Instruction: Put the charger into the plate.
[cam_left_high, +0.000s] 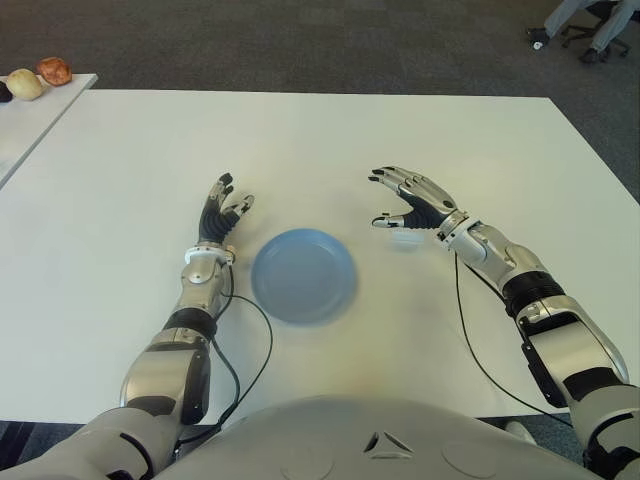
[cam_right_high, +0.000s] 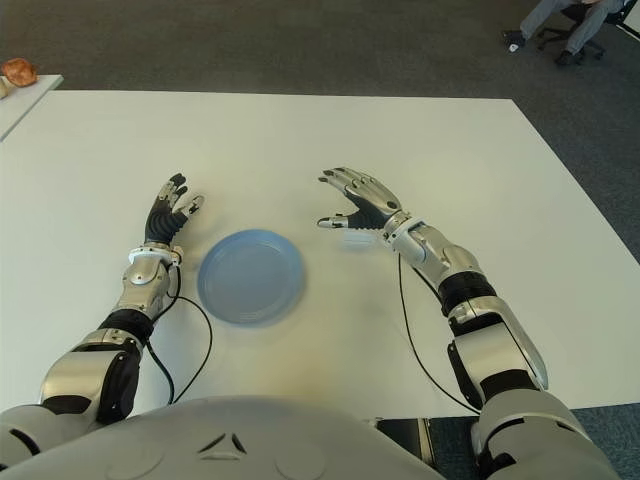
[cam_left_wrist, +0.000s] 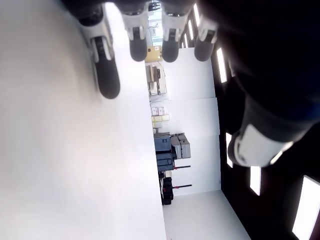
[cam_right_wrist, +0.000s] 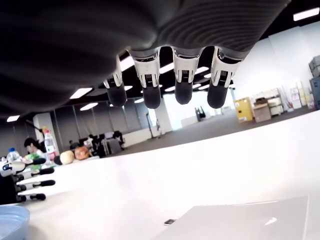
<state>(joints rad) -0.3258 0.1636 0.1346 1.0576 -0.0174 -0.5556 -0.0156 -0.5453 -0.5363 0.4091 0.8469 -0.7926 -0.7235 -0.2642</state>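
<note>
A round blue plate (cam_left_high: 303, 275) lies on the white table (cam_left_high: 300, 140), near its front middle. Just right of the plate is the small white charger (cam_left_high: 405, 240), flat on the table. My right hand (cam_left_high: 405, 200) hovers over the charger with its fingers spread and nothing in them. In the right wrist view the charger (cam_right_wrist: 240, 222) shows below the outstretched fingertips (cam_right_wrist: 183, 92), apart from them. On the plate's left, my left hand (cam_left_high: 222, 210) is idle with its fingers extended, holding nothing.
A second table (cam_left_high: 30, 115) at the far left carries round fruit-like items (cam_left_high: 40, 75). An office chair and a person's legs (cam_left_high: 590, 25) are beyond the far right corner. Thin black cables (cam_left_high: 465, 320) trail from both wrists across the table.
</note>
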